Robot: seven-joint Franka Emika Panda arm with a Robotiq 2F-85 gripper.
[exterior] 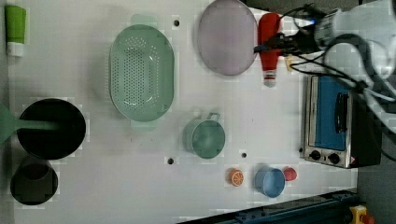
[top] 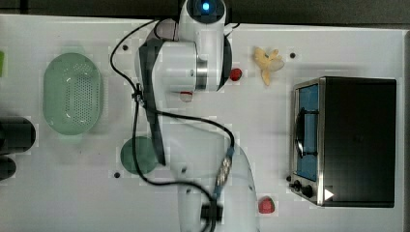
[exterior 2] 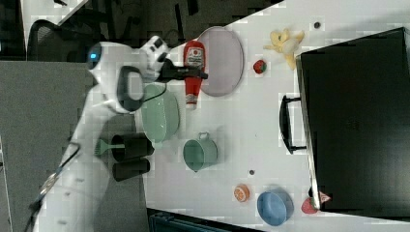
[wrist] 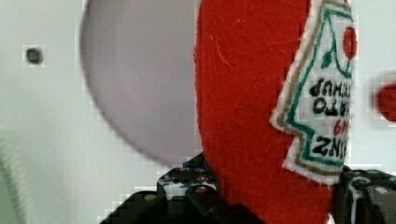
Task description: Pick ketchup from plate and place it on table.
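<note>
Wrist view has my gripper [wrist: 271, 205] clamped on the ketchup [wrist: 247, 107], lifted beside the plate [wrist: 140, 79]. I'm mid-carry; next I lower onto the toaster oven and release.

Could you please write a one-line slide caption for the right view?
The tool holds the ketchup beside the plate.
</note>
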